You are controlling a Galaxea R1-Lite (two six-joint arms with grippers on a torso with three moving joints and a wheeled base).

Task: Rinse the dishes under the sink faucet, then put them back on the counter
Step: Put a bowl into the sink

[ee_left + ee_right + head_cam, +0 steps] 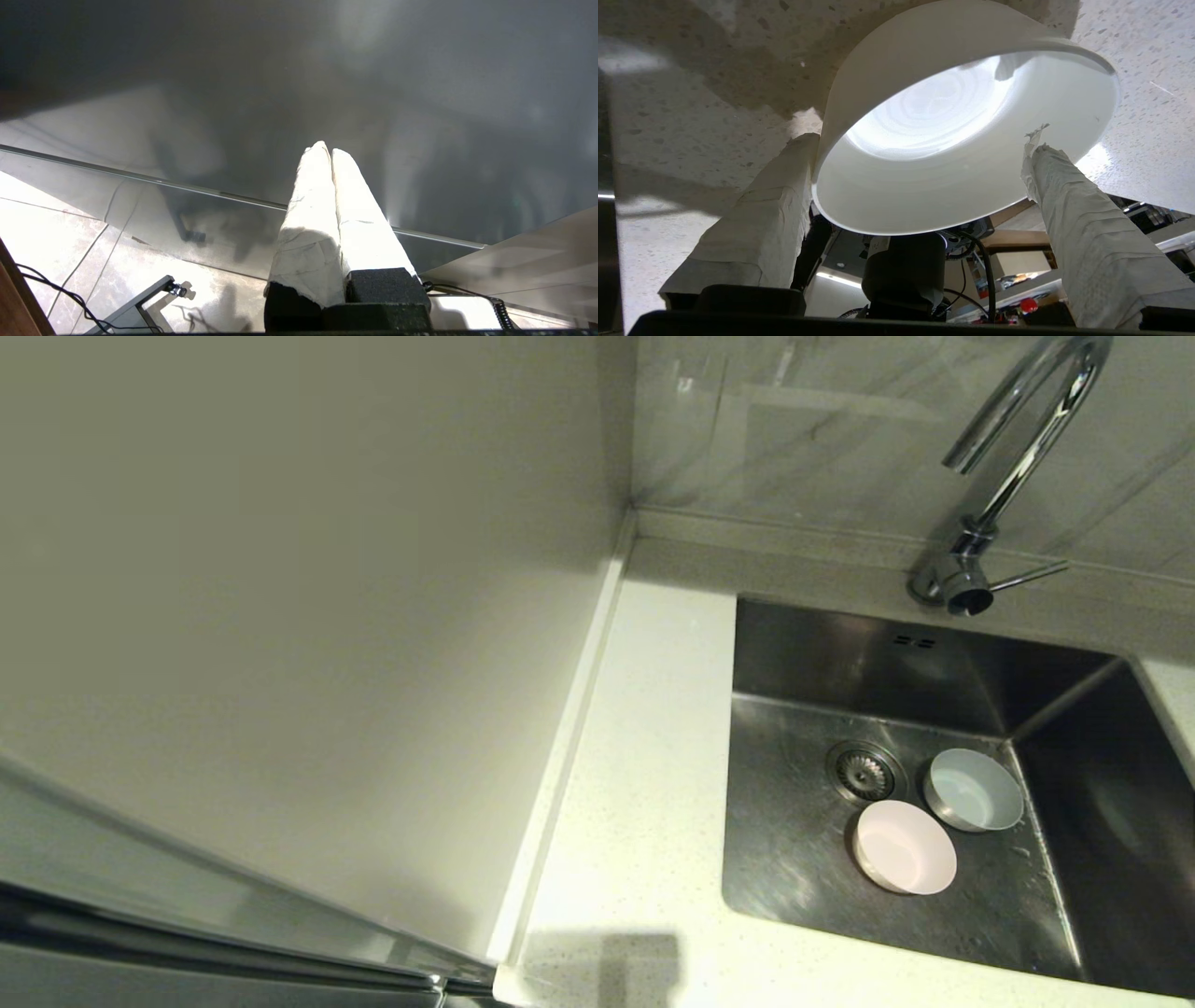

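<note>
Head view shows you two bowls down in the sink point(794, 859): a pink bowl point(904, 847) and a blue bowl point(973, 790), touching, next to the drain point(865, 772). Your right gripper point(920, 154) is spread wide around the wall of a white bowl point(962, 121), one finger outside, one inside, above the speckled counter point(691, 107). It may be gripped or just let go; you can't be sure. Next, get a bowl under the faucet point(1013, 467). Your left gripper point(331, 154) is parked, fingers pressed together.

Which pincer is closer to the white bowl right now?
Right. The right pincer straddles the white bowl, one finger outside its wall, one inside. The left pincer is shut and parked, pointing at a dark panel, no bowl near.
</note>
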